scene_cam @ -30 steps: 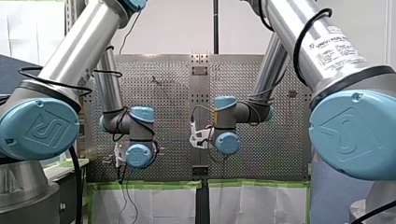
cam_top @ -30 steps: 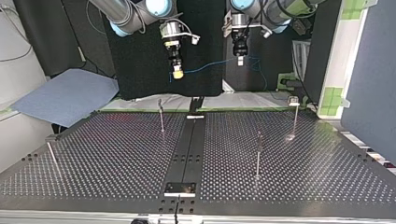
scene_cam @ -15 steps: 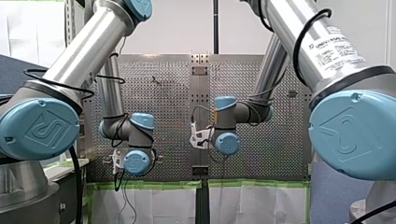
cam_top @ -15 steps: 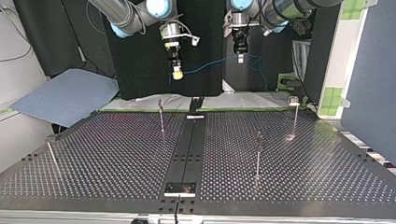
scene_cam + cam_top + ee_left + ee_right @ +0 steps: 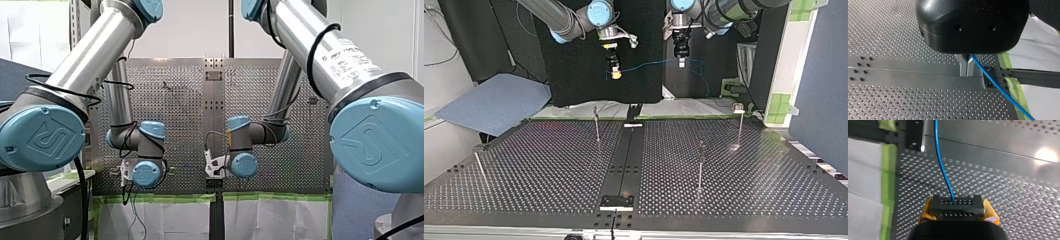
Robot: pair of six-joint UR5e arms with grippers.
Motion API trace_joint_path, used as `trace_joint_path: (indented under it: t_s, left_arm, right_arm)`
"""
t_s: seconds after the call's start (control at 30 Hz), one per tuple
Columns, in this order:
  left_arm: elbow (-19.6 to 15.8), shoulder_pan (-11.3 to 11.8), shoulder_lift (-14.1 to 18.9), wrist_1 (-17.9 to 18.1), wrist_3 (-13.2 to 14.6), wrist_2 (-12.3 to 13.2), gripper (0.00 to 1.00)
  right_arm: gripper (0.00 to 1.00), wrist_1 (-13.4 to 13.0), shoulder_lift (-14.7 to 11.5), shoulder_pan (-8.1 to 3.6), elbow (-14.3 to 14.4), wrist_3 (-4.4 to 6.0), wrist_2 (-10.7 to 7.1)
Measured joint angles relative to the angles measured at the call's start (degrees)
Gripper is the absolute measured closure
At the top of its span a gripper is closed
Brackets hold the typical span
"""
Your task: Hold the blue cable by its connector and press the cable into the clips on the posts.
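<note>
Blue cable: one end finishes in a black connector. The yellow pads of our right gripper are clenched on that connector from both sides. From the connector the cable runs straight ahead of the fingers, above the perforated tabletop, with a strip of green tape along the tabletop's edge beside it.

Our left gripper: metal fingers pressed together, pinching the cable. The cable leaves them on a slant and passes over the tabletop's taped edge.

Top view: we see both grippers side by side in the air near the tabletop's far edge. Our right gripper is at the view's left, our left gripper at its right. The cable spans the gap between them in a shallow, nearly level line. A slack loop hangs past the left gripper. Four thin posts stand upright on the tabletop, well apart from the cable. The clips at the post tops are too small for us to make out.
</note>
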Motion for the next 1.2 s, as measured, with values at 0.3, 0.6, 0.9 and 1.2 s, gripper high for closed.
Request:
trace_joint_path:
  t_s: [0.3, 0.6, 0.9, 1.2]
  left_arm:
    - [0.0, -0.3, 0.3, -0.2, 0.3, -0.3, 1.00]
    - [0.2, -1.6, 4.0, -4.0, 4.0, -3.7, 1.00]
    - [0.3, -1.0, 8.3, -8.3, 4.3, -4.5, 1.00]
    - [0.8, -0.4, 12.8, -12.9, 3.4, -5.0, 1.00]
  right_arm:
    - [1.00, 1.7, 0.0, 0.03, 0.1, -0.07, 0.10]
    - [1.00, 4.2, -3.9, 0.91, 0.1, 3.05, 1.08]
    - [1.00, 4.6, -8.5, 1.04, -0.6, 7.25, -3.08]
    - [1.00, 6.1, -13.1, 0.79, -2.5, 8.62, -5.46]
